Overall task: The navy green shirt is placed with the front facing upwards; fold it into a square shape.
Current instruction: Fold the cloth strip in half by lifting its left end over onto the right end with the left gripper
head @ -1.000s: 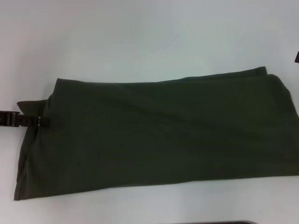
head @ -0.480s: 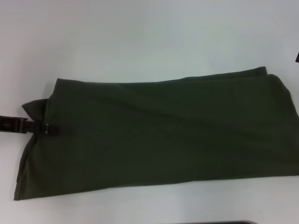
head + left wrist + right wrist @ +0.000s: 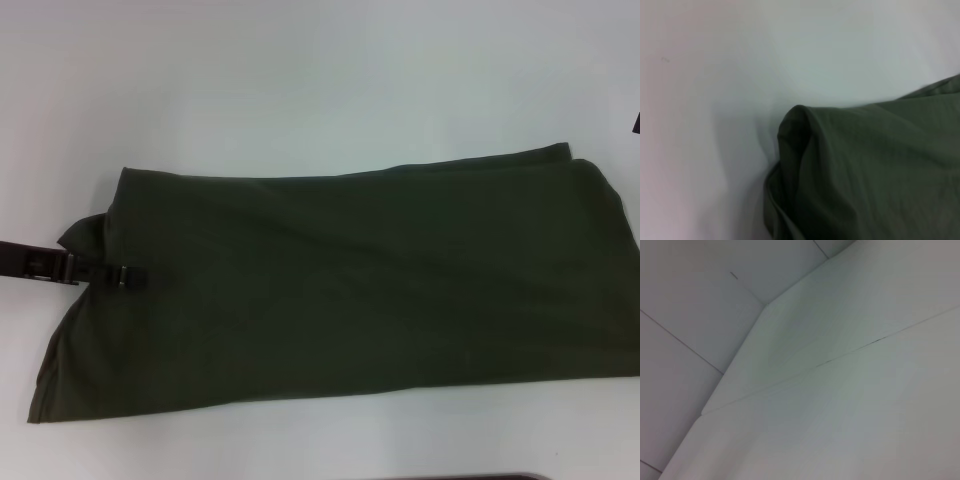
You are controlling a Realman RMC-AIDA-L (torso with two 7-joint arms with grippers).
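Lying across the white counter (image 3: 300,80), the navy green shirt (image 3: 350,290) already reads as a long band running left to right — plain green cloth up, no lettering or collar showing — so the lengthwise folds look done and the crosswise fold that would make a square is, by my judgement, what remains. The left gripper (image 3: 120,276) reaches in low from the left edge, its tip over the shirt's left end beside a small raised flap; whether its fingers are clamped on cloth or released I cannot tell. In the left wrist view that end bunches into a soft rounded hump. The right edge looks layered and fairly straight — the near-left corner flares out. The right gripper is out of sight.
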